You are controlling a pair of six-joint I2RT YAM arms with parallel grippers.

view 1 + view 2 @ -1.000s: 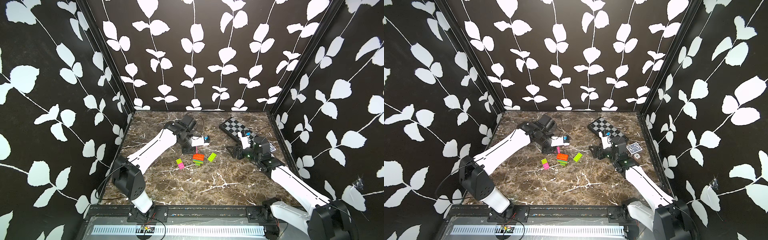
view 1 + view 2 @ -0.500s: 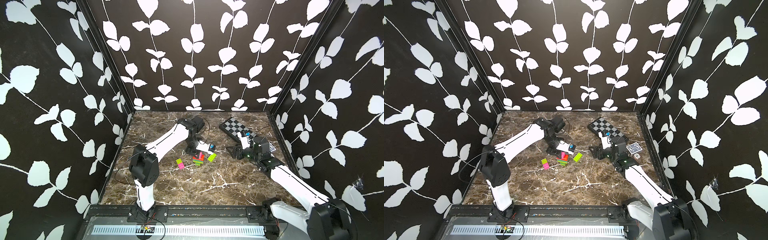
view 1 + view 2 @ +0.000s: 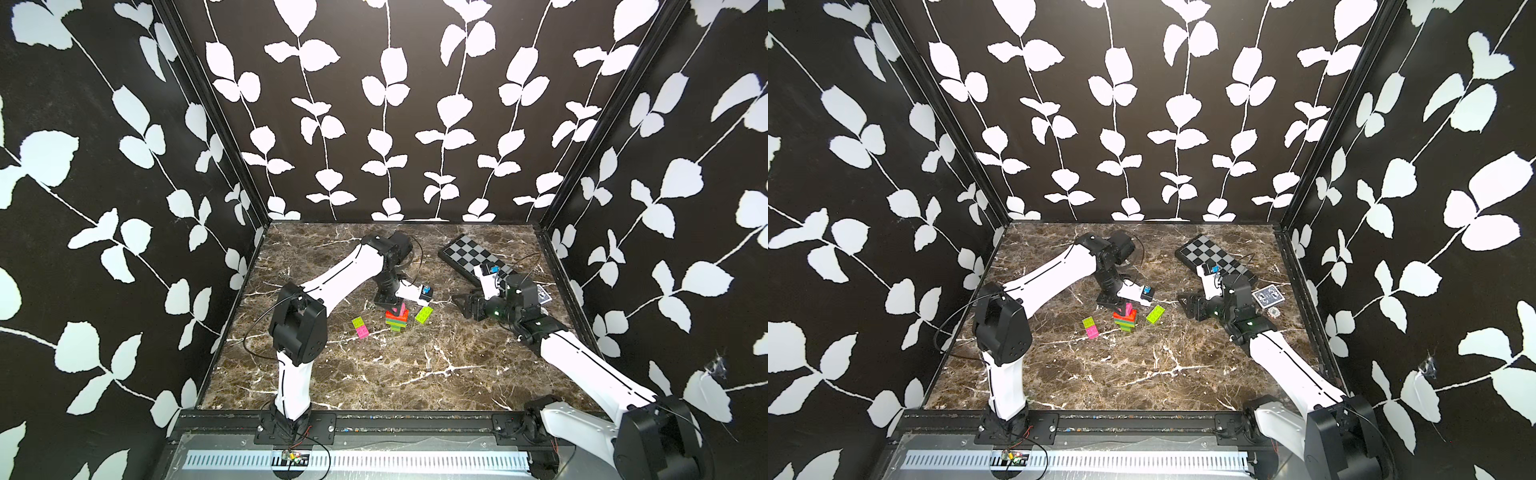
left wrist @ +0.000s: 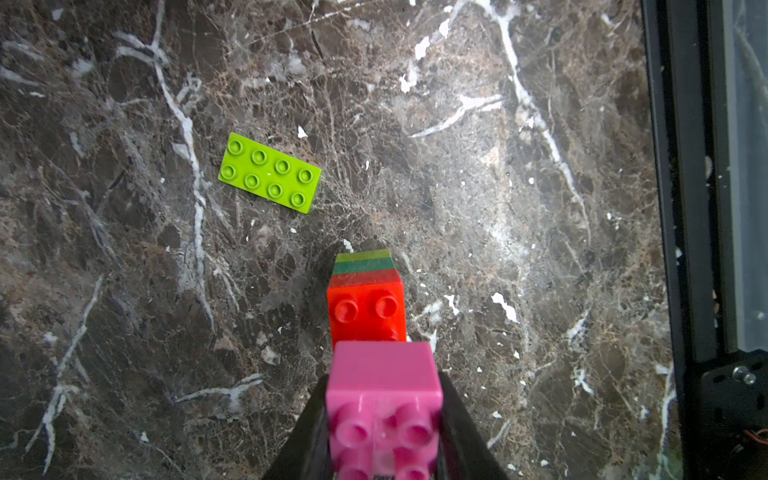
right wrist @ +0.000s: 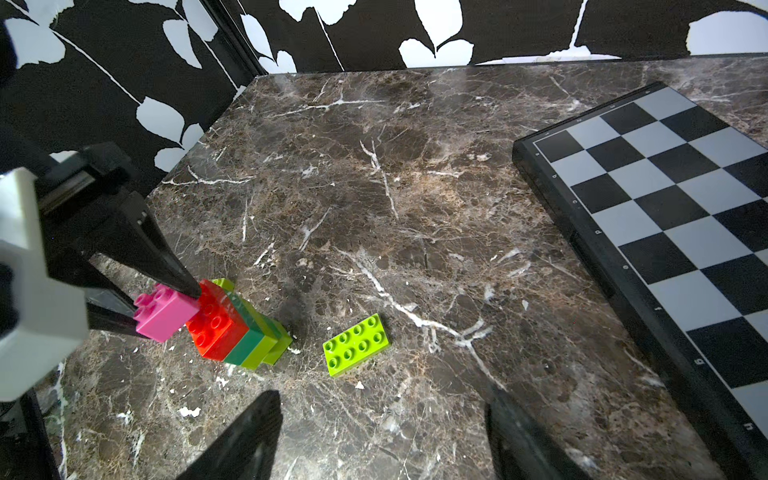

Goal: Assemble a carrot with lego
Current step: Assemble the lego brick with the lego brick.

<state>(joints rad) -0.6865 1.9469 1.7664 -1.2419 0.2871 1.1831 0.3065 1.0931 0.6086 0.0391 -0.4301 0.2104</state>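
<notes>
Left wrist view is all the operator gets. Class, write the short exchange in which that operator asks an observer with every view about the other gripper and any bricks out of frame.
Operator: My left gripper holds a pink studded plastic brick at the striped lego stack. Where is the other gripper?
Observer: The right gripper stands open, apart from the stack, near the black-and-grey checkered board.
Operator: Are there any bricks besides the flat lime green plate?
Observer: Yes. A small lime green square brick and a second pink one lie together on the brown marble table, on the stack's far side from the plate.
</notes>
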